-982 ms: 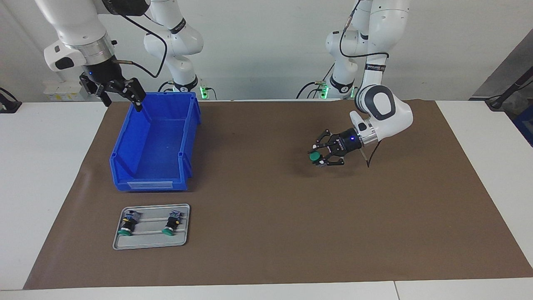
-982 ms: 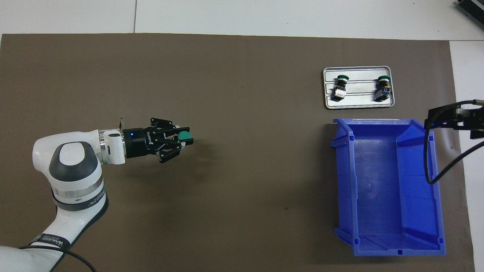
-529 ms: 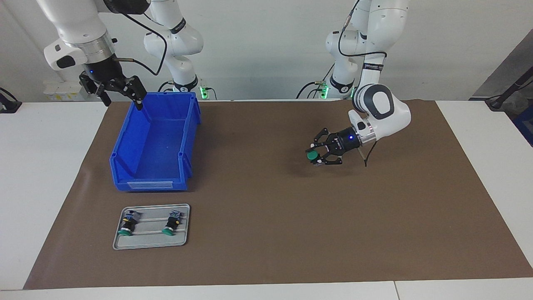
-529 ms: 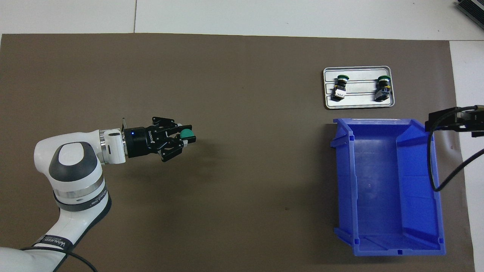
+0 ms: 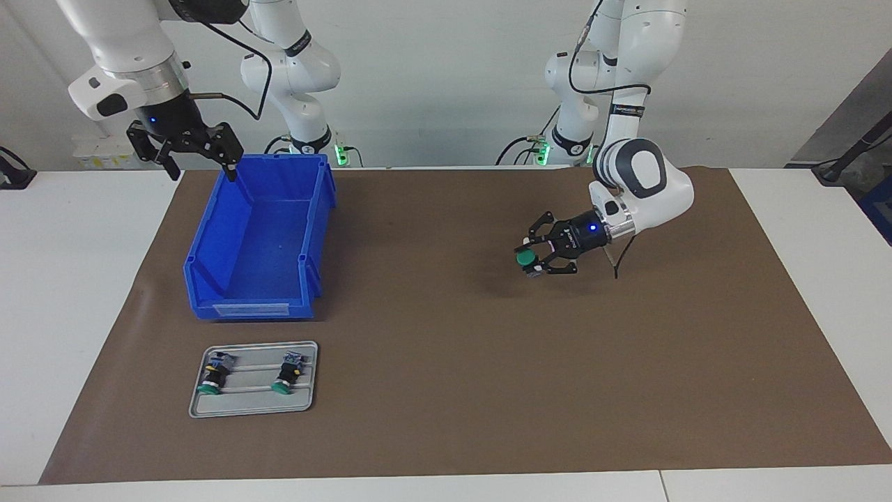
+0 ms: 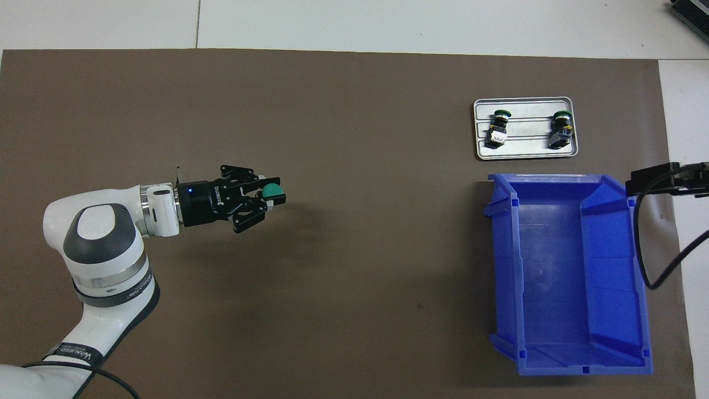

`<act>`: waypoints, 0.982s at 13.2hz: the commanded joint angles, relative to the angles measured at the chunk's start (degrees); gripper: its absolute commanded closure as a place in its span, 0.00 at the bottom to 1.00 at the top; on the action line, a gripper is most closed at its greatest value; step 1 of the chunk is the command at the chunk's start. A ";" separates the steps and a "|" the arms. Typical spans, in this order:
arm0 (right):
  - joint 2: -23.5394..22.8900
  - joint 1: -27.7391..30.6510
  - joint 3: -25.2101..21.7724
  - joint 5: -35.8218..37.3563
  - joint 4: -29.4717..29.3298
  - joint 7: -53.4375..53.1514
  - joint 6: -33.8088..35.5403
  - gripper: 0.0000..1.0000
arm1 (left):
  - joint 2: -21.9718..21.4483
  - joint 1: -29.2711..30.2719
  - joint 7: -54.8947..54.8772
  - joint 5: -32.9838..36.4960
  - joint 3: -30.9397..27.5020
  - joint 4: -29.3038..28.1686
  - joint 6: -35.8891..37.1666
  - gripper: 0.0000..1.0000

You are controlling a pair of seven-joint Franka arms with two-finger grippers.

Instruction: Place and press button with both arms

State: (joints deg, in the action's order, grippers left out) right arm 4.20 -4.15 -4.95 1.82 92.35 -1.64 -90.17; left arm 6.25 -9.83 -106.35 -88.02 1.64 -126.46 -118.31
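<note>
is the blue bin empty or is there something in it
Empty: the blue bin's bare floor shows in both views, with nothing in it.

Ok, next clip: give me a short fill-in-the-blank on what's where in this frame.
1. The left gripper is shut on a button with a ____ cap.
2. The grey tray holds ____ more buttons.
3. The right gripper, jaws open, hangs over a corner of the ____ bin.
4. Nothing lies inside the ____.

Missing words: green; two; blue; bin
</note>
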 commanded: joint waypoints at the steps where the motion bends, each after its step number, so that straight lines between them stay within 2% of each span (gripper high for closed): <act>1: 1.16 0.29 -0.06 -1.20 1.08 1.73 -2.29 0.00 | -1.15 -2.21 -0.87 5.46 -0.15 4.19 0.19 1.00; 10: 1.33 -0.42 0.02 -1.29 1.26 1.73 -1.50 0.00 | -1.77 -2.65 -13.62 5.40 -0.06 4.64 3.35 1.00; 13: 1.33 -0.42 0.02 -1.20 1.26 1.73 -1.50 0.00 | 0.68 -2.83 -13.97 5.40 0.03 6.56 5.36 1.00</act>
State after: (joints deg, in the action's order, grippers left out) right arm 4.28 -4.89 -4.91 1.82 92.34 -1.60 -91.26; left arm 5.45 -12.51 -118.89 -83.08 2.07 -121.37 -115.37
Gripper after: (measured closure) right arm 0.000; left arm 0.612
